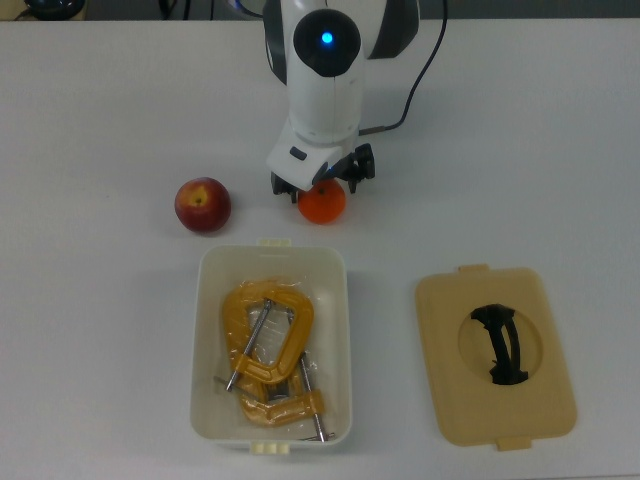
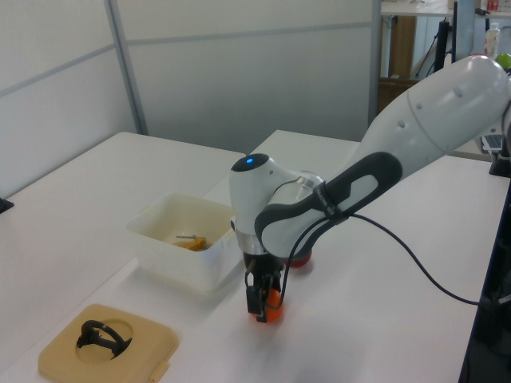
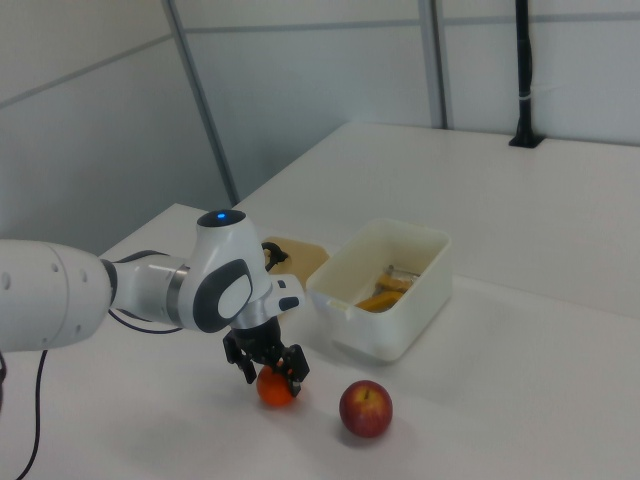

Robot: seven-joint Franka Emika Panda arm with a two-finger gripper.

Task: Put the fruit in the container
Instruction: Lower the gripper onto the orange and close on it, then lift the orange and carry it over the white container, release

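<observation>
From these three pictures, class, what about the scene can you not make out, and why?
- Orange fruit: upper part hidden by the gripper in the top view.
- Red fruit: mostly behind the arm in the left view.
- Tan lid: largely hidden behind the arm and container in the right view.

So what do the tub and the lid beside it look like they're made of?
The white tub looks like thin plastic: matte, slightly translucent walls, rounded moulded corners and small tan tabs at its short ends. The tan lid also looks like moulded plastic, matte and even in colour, with a round recess holding a black handle, probably plastic too.
</observation>
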